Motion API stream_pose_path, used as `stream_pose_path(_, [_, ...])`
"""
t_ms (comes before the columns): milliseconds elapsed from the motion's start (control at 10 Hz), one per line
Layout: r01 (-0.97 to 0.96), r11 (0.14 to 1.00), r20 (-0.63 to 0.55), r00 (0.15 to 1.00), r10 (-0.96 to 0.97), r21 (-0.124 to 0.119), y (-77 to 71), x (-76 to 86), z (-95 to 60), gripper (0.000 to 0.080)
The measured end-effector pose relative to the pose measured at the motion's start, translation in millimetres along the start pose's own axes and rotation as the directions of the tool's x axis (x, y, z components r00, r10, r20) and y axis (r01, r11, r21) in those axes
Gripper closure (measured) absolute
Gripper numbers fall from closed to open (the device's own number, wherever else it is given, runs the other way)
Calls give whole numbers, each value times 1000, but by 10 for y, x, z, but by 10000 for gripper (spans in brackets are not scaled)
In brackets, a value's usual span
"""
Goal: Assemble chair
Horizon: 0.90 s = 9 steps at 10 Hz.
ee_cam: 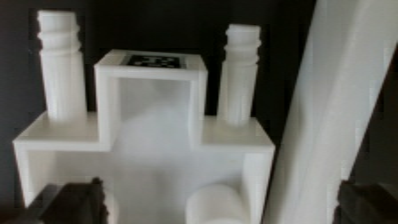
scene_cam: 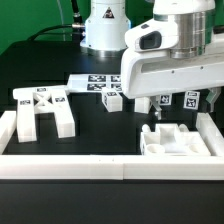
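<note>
The chair is in parts. A white seat block (scene_cam: 176, 141) lies at the front of the exterior view's right, next to the white rail. In the wrist view this block (ee_cam: 151, 150) carries a tag (ee_cam: 143, 61) and two ribbed pegs (ee_cam: 59, 60) (ee_cam: 240, 65). My gripper (scene_cam: 178, 106) (ee_cam: 222, 205) hangs just above it, open, with the left dark finger (ee_cam: 71, 205) over the block and the right one beyond the white rail. A cross-braced frame (scene_cam: 40, 111) lies on the exterior view's left. A small tagged white piece (scene_cam: 112, 100) sits mid-table.
A long white rail (scene_cam: 100, 166) edges the front of the black table and runs up its left side. The marker board (scene_cam: 100, 82) lies at the back centre before the robot base (scene_cam: 103, 30). A broad white bar (ee_cam: 329, 110) stands close beside the block in the wrist view.
</note>
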<state>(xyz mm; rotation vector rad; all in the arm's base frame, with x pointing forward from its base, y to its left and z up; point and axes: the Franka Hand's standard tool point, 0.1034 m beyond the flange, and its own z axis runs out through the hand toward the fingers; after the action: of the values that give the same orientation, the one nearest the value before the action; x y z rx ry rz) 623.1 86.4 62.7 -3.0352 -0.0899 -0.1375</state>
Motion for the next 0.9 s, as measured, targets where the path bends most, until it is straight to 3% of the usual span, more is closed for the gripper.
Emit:
stream_pose_path(300, [-118, 993, 27, 993, 119, -19, 86, -433, -94, 151])
stream_pose_path(500, [-117, 993, 35, 992, 118, -30, 323, -649, -78, 151])
stream_pose_path(900, [-109, 994, 33, 993, 110, -28, 277, -614, -72, 151])
